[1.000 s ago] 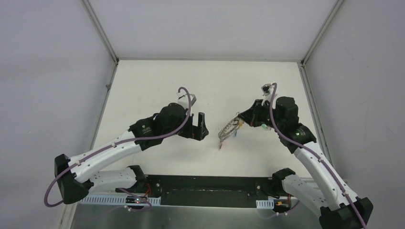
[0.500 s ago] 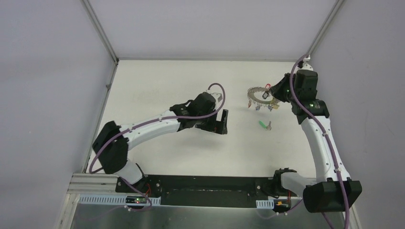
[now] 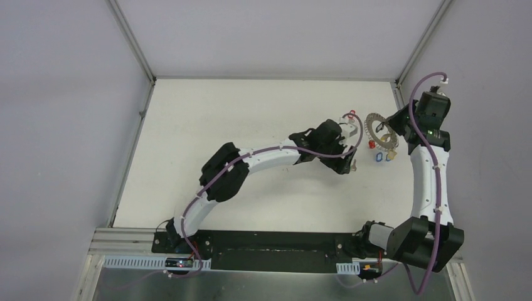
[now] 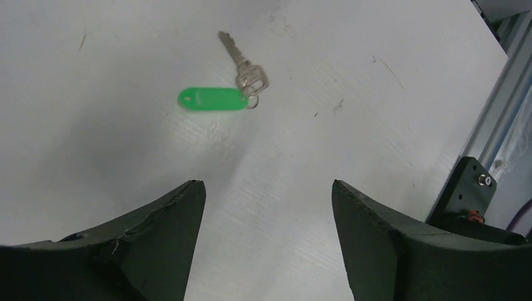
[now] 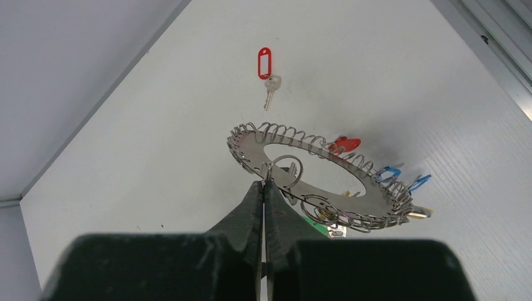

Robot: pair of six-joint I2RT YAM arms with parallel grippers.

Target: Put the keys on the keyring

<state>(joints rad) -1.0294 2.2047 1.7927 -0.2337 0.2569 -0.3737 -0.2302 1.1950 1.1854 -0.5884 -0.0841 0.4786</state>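
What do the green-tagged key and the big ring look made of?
Key: bare silvery metal, by its shine. Green tag: smooth plastic, probably, from the even glossy colour. Keyring: grey metal plate with a brushed sheen, fringed with bright wire loops.

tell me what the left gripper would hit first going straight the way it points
Probably the green-tagged key, lying on the white table just ahead of the left gripper, fingers open. It might touch bare table short of it; depth is unclear.
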